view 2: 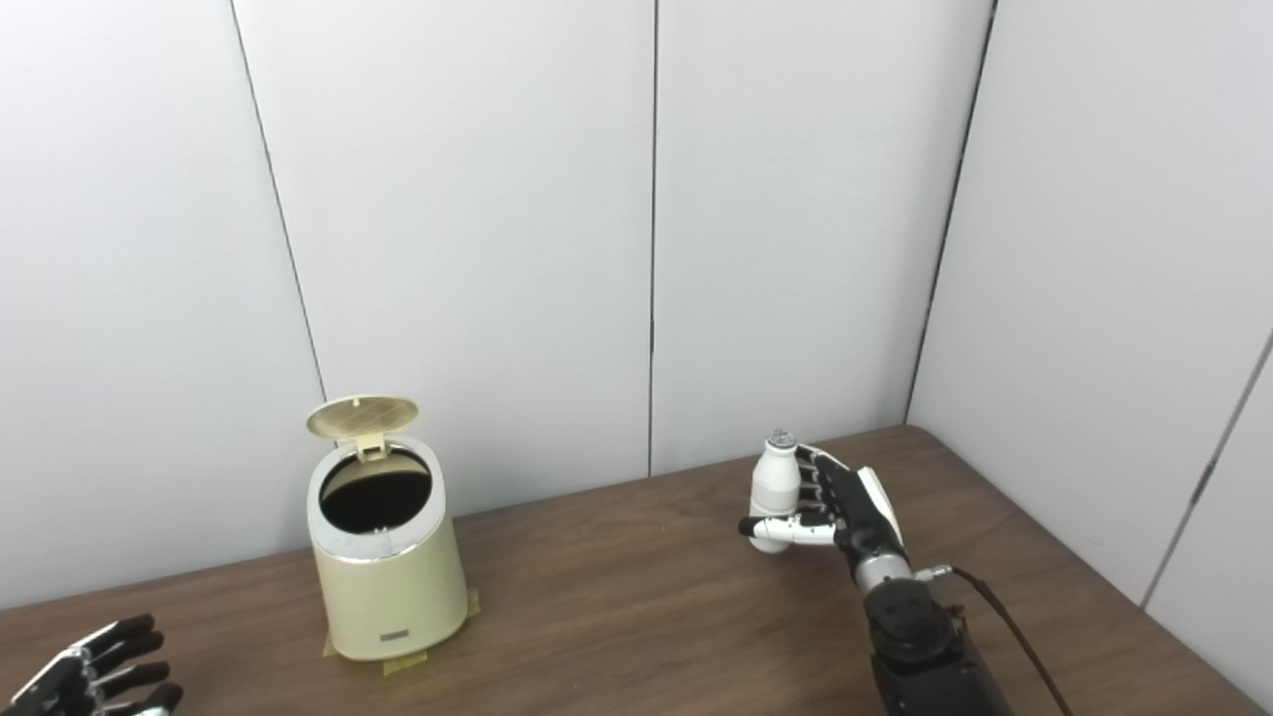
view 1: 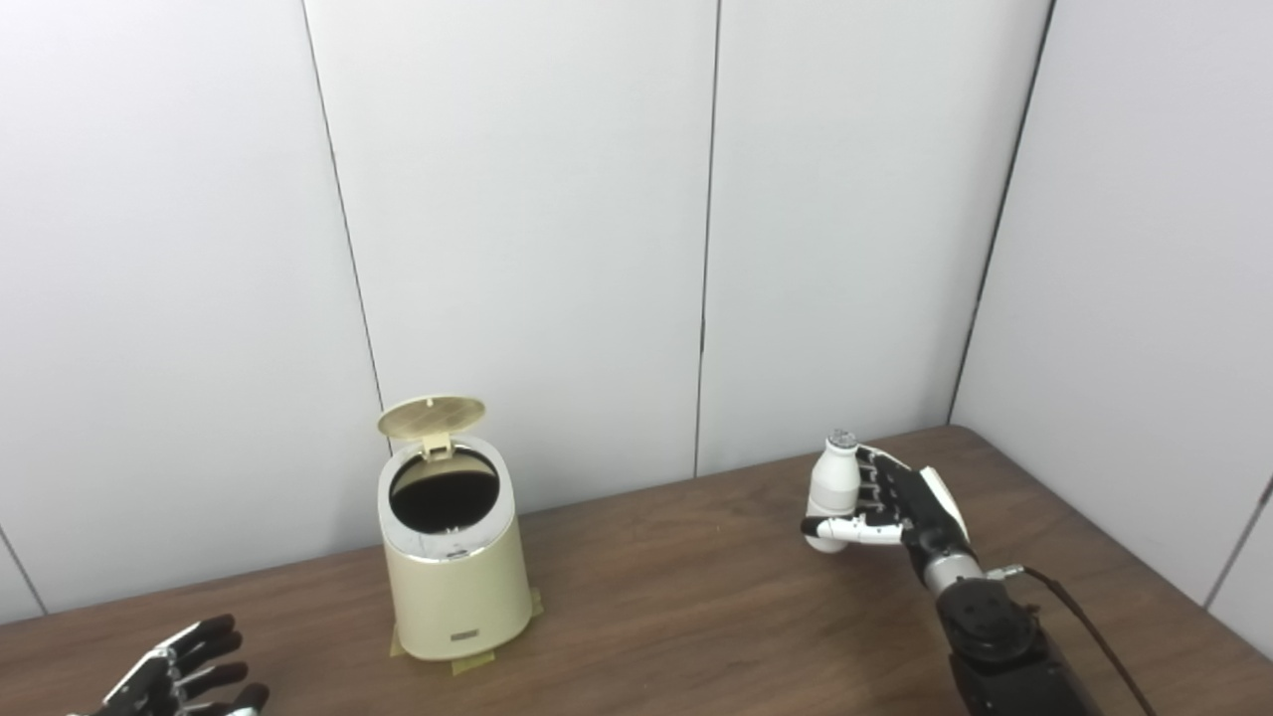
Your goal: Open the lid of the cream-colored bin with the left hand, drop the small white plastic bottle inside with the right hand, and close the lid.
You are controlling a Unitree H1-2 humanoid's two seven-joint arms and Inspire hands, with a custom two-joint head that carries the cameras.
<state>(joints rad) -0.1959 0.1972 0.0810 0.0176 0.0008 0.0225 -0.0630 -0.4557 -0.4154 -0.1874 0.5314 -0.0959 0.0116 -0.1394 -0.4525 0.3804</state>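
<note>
With the small white plastic bottle clasped in the right hand, well apart from the lid-up cream-colored cylindrical bin, and the left hand spread empty, a slip in transit or a rim strike could be risked.

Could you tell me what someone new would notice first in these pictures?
Probably the cream-colored bin at table left, its lid standing open. Next, the right hand at table right, wrapped around the upright small white plastic bottle. The left hand waits open at the bottom-left corner.

**Bare tabletop between bin and bottle**

The table lies bare between the bin and the right hand. The raised lid stands behind the bin's mouth, which is unobstructed from above. The left hand sits low, well apart
</note>
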